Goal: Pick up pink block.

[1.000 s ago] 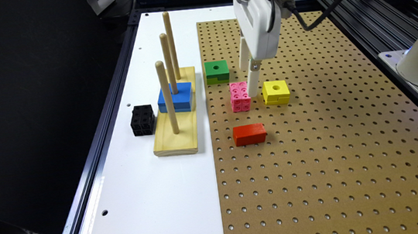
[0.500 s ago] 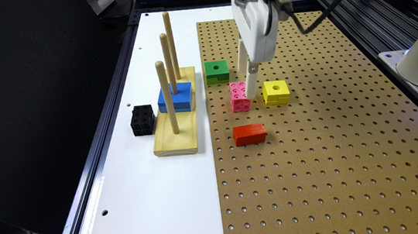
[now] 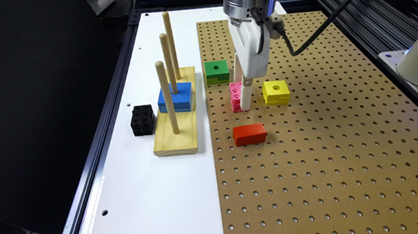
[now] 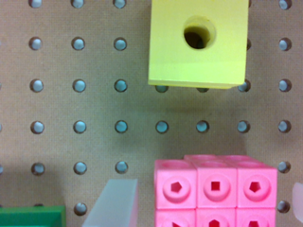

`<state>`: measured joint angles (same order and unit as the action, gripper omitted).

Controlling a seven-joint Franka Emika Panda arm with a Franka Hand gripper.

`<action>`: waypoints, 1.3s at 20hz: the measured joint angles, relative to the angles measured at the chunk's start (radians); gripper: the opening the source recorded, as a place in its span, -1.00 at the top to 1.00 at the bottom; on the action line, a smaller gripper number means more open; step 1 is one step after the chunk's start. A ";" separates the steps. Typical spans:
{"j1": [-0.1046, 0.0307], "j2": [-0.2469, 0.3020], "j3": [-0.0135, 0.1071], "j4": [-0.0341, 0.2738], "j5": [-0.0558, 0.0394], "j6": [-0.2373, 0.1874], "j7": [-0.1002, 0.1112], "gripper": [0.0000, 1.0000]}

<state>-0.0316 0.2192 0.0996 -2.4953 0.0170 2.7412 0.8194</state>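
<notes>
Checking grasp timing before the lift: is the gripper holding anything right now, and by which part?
Nothing is held. The gripper is open, its fingers straddling the pink block with a gap beside the block's side face.

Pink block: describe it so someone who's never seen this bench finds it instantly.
On the brown pegboard, look beneath the white tool, between the green block and the yellow block. The pink block stands there: bright pink, built of small linked cubes with dimpled faces, unlike its solid single-holed neighbours or the plain red block.

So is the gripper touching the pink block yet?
Apart. In the wrist view a strip of pegboard shows between one finger and the pink block.
</notes>
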 joint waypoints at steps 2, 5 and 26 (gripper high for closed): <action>0.000 0.000 0.000 0.000 0.0000 0.000 0.000 -1.00; 0.000 0.006 0.000 0.000 0.0000 0.000 0.000 -1.00; 0.000 0.069 0.000 0.044 0.0000 0.015 0.000 -1.00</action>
<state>-0.0319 0.2882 0.0995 -2.4510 0.0170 2.7559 0.8194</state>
